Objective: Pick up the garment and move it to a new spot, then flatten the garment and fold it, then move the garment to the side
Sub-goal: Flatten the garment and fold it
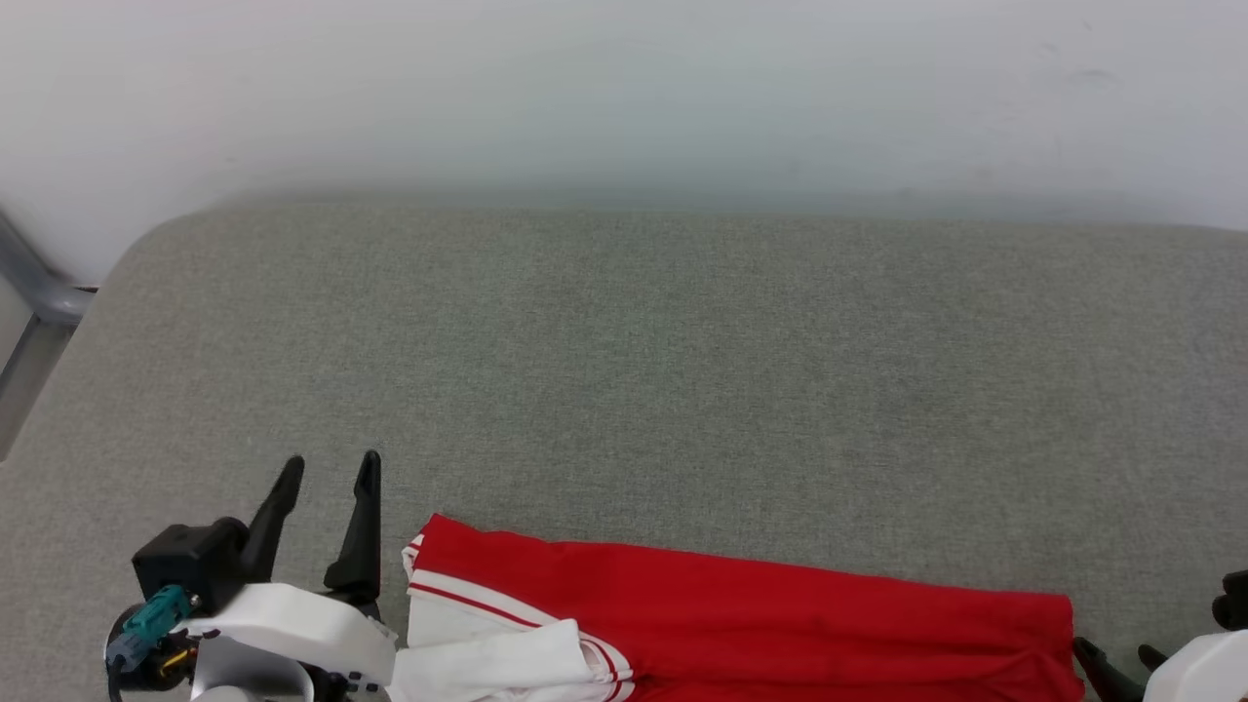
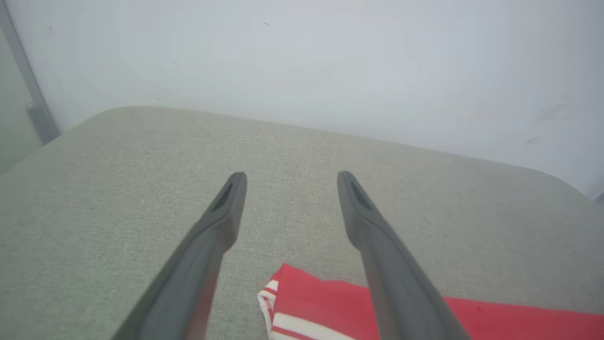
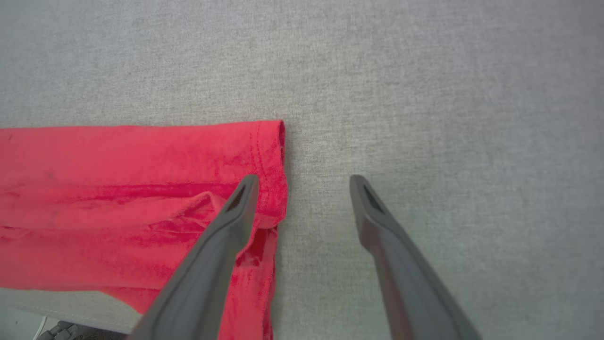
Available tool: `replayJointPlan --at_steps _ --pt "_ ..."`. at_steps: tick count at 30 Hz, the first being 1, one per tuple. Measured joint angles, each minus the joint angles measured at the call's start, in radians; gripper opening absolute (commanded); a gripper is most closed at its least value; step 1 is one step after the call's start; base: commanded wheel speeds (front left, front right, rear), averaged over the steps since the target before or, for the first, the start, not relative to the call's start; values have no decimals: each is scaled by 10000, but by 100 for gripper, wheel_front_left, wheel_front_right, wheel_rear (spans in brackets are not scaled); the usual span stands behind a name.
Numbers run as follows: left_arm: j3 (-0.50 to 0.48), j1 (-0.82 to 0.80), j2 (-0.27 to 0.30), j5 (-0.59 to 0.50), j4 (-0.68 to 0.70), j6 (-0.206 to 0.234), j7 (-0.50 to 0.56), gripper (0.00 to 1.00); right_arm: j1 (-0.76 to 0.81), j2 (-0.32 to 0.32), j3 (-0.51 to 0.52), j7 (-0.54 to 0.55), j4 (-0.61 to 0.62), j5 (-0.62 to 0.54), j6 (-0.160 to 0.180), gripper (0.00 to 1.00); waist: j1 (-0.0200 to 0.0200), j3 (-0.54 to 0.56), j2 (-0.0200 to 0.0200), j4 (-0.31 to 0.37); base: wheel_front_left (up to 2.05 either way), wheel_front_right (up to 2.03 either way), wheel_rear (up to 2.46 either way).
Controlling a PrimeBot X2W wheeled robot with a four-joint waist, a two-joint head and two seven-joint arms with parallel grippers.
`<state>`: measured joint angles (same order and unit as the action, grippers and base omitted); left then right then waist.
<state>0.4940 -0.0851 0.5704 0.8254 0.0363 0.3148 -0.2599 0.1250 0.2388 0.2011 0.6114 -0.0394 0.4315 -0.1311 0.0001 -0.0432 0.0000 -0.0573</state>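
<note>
The garment [image 1: 760, 614], a bright red shirt with a white sleeve and red-white striped trim, lies folded into a long band along the near edge of the grey surface. My left gripper [image 1: 331, 473] stands open just left of its striped end, holding nothing; the left wrist view has that end [image 2: 302, 302] low between the spread fingers. My right gripper [image 1: 1111, 658] is at the shirt's right end, mostly cut off by the frame. In the right wrist view it [image 3: 304, 182] is open, its left finger over the red hem [image 3: 269, 156], its right finger over bare fabric.
The grey padded surface [image 1: 682, 370] stretches wide behind the shirt up to a pale wall [image 1: 624, 88]. Its left corner is rounded, with a grey metal frame [image 1: 39, 292] beyond it. The surface's near edge shows under the shirt [image 3: 56, 307].
</note>
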Motion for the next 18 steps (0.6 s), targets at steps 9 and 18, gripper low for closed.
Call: replayJointPlan --at_steps 9,18 --pt "-963 272 -821 -1659 884 -332 -4 100 -59 -318 -472 412 -780 65 0 100 0 -462 0 -483 0 0 0" --pt "-1129 457 -1058 -2219 780 -433 -4 100 -74 -374 -826 681 -1243 303 19 0 0 -609 0 -544 0 0 0"
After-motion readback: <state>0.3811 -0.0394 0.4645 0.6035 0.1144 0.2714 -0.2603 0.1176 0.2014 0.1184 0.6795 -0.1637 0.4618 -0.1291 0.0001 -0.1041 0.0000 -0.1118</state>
